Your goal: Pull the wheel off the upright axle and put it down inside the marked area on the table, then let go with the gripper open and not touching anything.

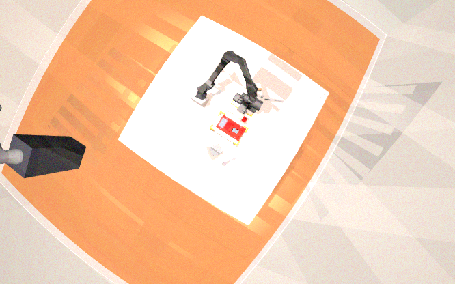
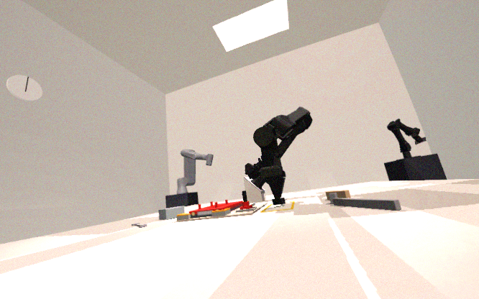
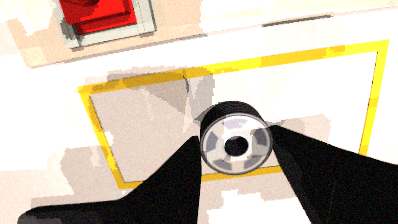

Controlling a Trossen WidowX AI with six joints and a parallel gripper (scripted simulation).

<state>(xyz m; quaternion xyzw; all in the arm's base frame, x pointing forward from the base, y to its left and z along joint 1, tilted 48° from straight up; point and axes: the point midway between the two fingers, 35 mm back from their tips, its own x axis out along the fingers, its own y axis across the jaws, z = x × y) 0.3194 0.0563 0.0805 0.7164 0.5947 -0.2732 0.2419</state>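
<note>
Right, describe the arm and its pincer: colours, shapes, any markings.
The arm is dark charcoal throughout, built of chunky rounded joints and straight links. The pincer has two plain black fingers tapering to points. No cables or markings show.

Dark arm bent over, hand down at the worktop by a yellow-outlined area. Red fixture just left of it; grey bar to the right. Grey robot and another dark arm on a black box stand in the bkgd.
</note>
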